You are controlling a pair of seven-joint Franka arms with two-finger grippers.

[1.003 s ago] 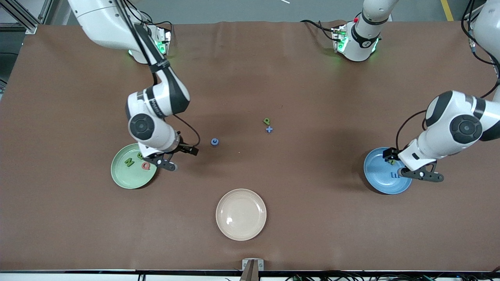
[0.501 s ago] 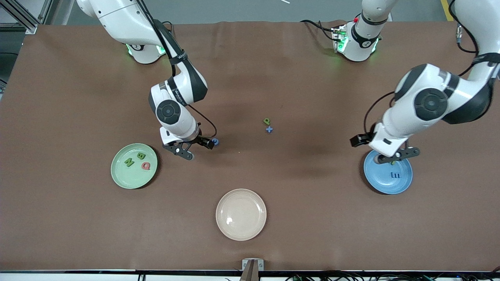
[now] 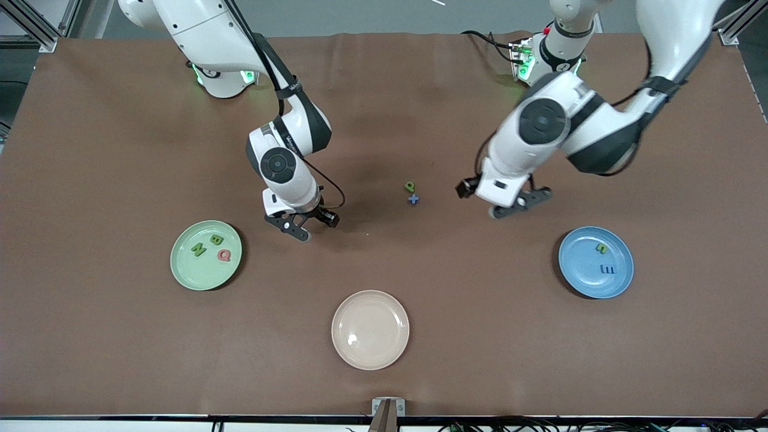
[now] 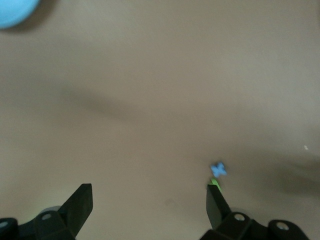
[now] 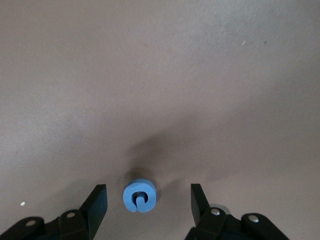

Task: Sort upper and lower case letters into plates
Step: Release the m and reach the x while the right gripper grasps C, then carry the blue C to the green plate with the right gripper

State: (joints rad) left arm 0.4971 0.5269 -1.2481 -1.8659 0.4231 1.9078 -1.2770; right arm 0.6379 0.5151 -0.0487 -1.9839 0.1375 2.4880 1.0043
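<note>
Only the right wrist view shows the blue round letter between the right tool's parted, narrowing fingers, ungripped; the left tool, wide open and empty, has left the sky-blue plate at its 4 o'clock.

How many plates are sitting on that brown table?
3. A mint green plate toward the right arm's end, a sky blue plate toward the left arm's end, and a cream plate between them, nearest the front camera.

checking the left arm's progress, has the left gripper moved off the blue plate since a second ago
Yes. The left gripper has left the blue plate and now hangs over bare table near the green and blue pieces at mid-table.
</note>
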